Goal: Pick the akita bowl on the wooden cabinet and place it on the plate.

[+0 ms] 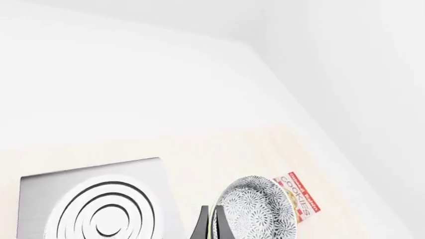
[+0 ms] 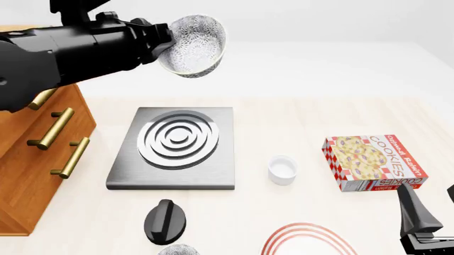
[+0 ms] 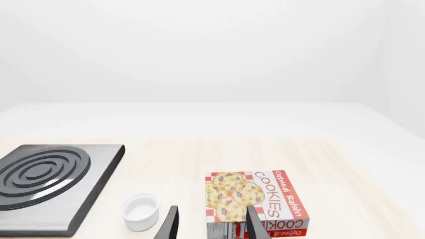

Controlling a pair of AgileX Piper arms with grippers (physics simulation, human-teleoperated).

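Transport step: left gripper clamped on the akita bowl rim, held high above the grey burner slab. Next: carry it down to the plate, nearer than that slab.

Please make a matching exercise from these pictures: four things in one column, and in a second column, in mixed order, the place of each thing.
Things:
1. bowl
2. small white cup
3. plate
4. cabinet

Places:
a. at the near table edge, partly out of the front view
b. at the left side of the table
c. between the grey slab and the cookie box
d. in the air, gripped at its rim by the left tool

Pairs: 1-d, 2-c, 3-a, 4-b
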